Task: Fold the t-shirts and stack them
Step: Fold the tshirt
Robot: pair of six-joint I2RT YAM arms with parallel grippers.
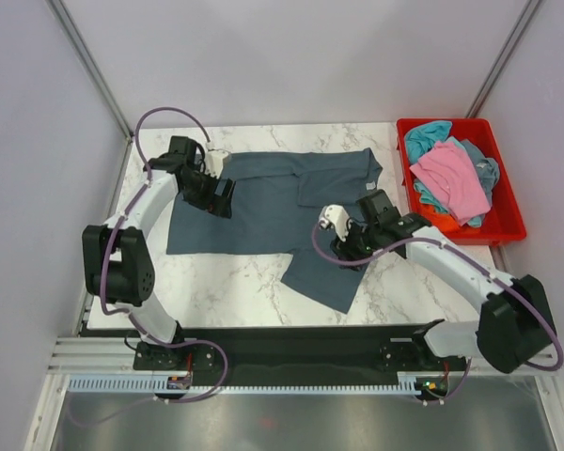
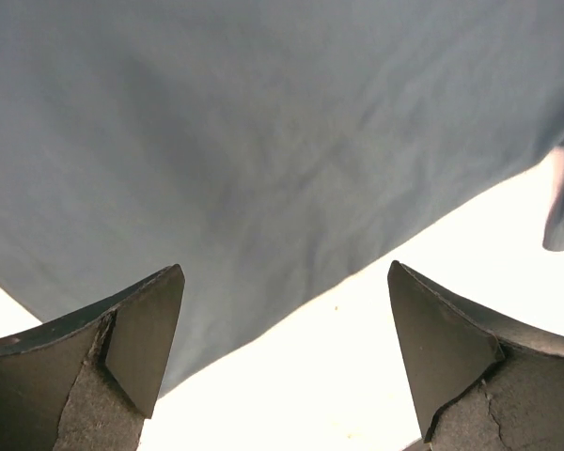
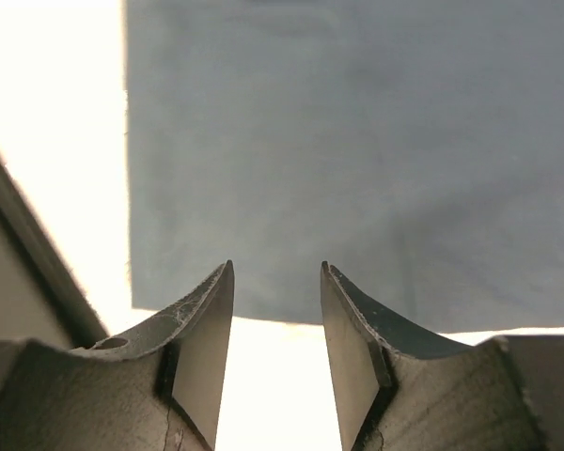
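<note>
A large dark slate-blue t-shirt (image 1: 263, 193) lies spread on the marble table (image 1: 216, 287), with one flap reaching toward the near edge. My left gripper (image 1: 221, 199) hovers over its left part, open wide. In the left wrist view the left gripper (image 2: 287, 282) holds nothing, and the t-shirt (image 2: 263, 141) shows with its hem running diagonally past the fingers (image 2: 146, 329). My right gripper (image 1: 350, 250) is over the shirt's near right part. The right wrist view shows the right gripper (image 3: 277, 272) open and empty, with the t-shirt (image 3: 357, 160) just ahead.
A red plastic bin (image 1: 508, 209) stands at the table's right back corner, holding a pink shirt (image 1: 451, 178) on top of teal ones (image 1: 428, 136). Grey walls and metal posts close in the table on three sides.
</note>
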